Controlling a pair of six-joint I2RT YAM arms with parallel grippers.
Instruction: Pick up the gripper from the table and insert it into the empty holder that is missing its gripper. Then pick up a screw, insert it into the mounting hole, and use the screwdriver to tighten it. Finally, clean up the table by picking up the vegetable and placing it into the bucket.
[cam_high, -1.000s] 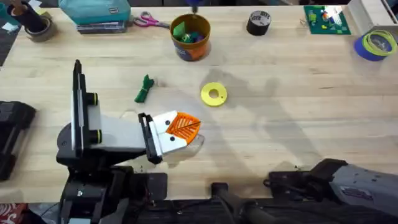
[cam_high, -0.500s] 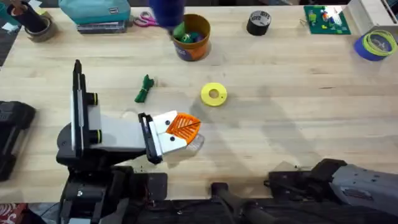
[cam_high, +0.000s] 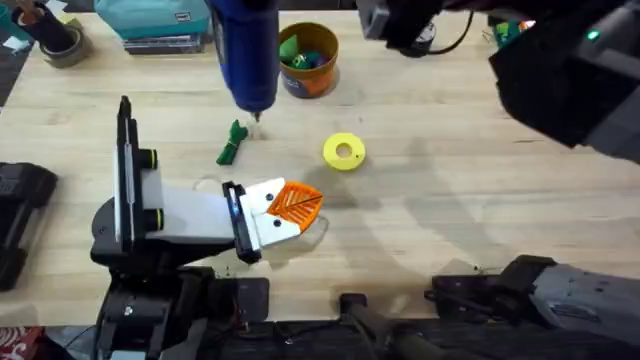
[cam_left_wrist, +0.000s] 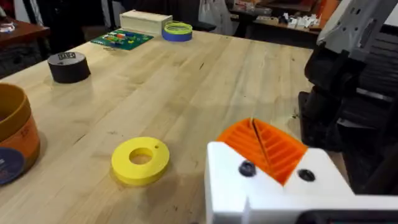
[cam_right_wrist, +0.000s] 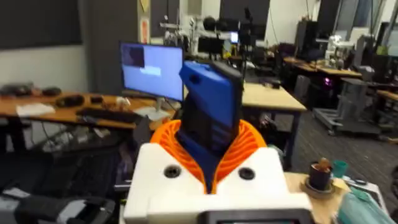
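Observation:
My right gripper (cam_right_wrist: 210, 149) is shut on the blue screwdriver (cam_high: 247, 50), which hangs tip down well above the table. Its metal tip shows right beside the green vegetable (cam_high: 232, 143) in the overhead view. The right arm (cam_high: 560, 70) looms dark across the upper right. Near the table's front lies my left gripper (cam_high: 292, 208), shut, its white holder (cam_left_wrist: 273, 193) carrying two orange ribbed wedges (cam_left_wrist: 264, 146) pressed together. I cannot tell which wedge is the task's gripper. Two dark screw heads (cam_left_wrist: 247, 168) sit in the holder's face. The orange bucket (cam_high: 307, 60) stands at the back with toys inside.
A yellow ring disc (cam_high: 344, 152) lies between the bucket and my left gripper. A black tape roll (cam_left_wrist: 68, 66), a green board (cam_left_wrist: 121, 38) and a blue tape roll (cam_left_wrist: 177, 30) sit along the far edge. A teal case (cam_high: 150, 20) is at the back left.
The screwdriver has come forward from the far edge and now shows beside the vegetable in the overhead view. The right arm now covers the upper right of the overhead view. The left arm has not moved.

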